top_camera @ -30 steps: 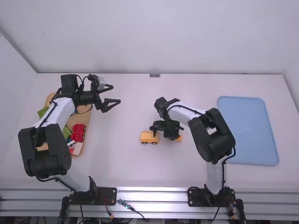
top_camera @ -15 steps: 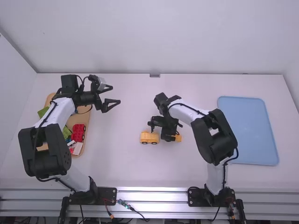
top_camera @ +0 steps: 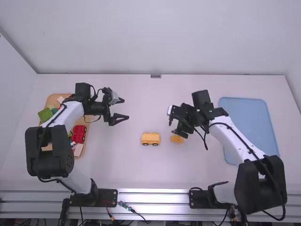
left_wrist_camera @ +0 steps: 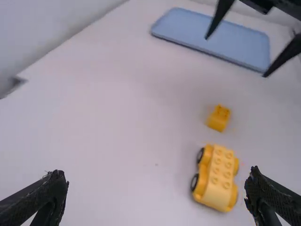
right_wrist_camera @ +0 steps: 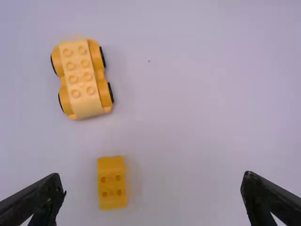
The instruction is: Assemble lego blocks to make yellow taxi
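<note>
Yellow wheeled base and small yellow block near the tabletop's middle, both pincers spread and empty

By the high view's clock, twelve points away from the arm bases. The wheeled base [top_camera: 150, 138] is a long yellow piece, its stud rows paler than the rounded wheel arches, with black wheels along its sides and smooth, curved plastic at an end. It stands upright on its wheels, with its studs upward. Its long axis runs between nine and three o'clock; which end is the front, I cannot tell.

The small yellow block [right_wrist_camera: 112, 182] lies just beside it at three o'clock, apart from it. Four studs sit on the half away from the base, and the nearer part is plain. Its own long axis also runs roughly from nine to three.

The right pincer [top_camera: 174, 124] is over the tabletop [top_camera: 136, 174] at about two o'clock from the base, near the small block, fingers wide apart and grasping nothing. The left pincer [top_camera: 126, 108] is at about eleven o'clock from the base, likewise spread wide and empty.

Farther out at nine o'clock is a tan bin [top_camera: 81, 153] with a red wheeled piece [top_camera: 79, 133] and a green block [top_camera: 45, 114]. Well apart at three o'clock lies a blue tray [top_camera: 256, 134].
</note>
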Robot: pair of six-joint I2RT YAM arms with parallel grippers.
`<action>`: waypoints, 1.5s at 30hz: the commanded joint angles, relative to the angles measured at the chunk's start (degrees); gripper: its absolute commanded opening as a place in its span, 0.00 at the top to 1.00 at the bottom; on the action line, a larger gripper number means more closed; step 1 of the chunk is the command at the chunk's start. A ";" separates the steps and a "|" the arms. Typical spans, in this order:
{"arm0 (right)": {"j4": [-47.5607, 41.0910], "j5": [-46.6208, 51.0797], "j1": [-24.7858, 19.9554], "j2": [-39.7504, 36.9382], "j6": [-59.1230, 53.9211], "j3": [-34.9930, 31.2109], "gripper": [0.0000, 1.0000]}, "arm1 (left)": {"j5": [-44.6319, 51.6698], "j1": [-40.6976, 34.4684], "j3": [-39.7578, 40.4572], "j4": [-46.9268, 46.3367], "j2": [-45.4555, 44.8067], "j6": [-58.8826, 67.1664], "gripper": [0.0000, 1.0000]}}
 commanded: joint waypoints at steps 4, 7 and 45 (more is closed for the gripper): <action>11.67 -9.07 -4.13 -1.16 -1.03 -13.27 0.01 | 1.20 -6.93 -6.19 0.74 -1.31 14.53 0.01; 17.09 -14.58 -6.95 -1.11 -0.50 -17.99 0.01 | -0.44 -10.54 -11.52 7.93 -1.31 15.39 0.01; 30.12 -22.58 -12.48 21.92 -7.02 -15.91 0.24 | -0.22 -14.99 -27.74 48.87 6.14 -8.00 0.01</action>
